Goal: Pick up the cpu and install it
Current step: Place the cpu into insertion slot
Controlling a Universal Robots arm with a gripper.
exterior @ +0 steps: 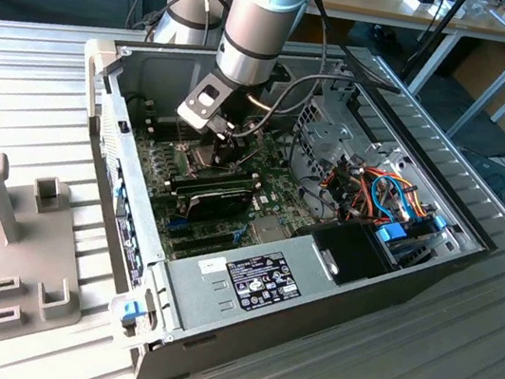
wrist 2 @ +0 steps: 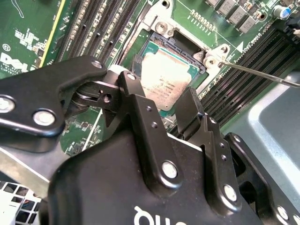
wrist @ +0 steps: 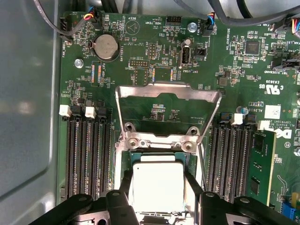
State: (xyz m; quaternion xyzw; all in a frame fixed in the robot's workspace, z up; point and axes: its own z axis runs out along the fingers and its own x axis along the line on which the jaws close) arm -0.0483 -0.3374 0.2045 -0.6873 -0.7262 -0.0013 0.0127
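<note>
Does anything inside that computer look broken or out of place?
Nothing looks damaged or spilled. The socket's metal frame is flipped open, which suits the job, and the cpu sits square with the socket, under the gripper.

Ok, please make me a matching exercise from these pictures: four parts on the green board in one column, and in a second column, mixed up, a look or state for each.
Column one:
1. cpu
2. metal frame
3. round battery
4. memory slots

Column two:
a. long and black, in rows
b. swung open
c. square with a grey top
d. flat silver disc

Pairs: 1-c, 2-b, 3-d, 4-a.
</note>
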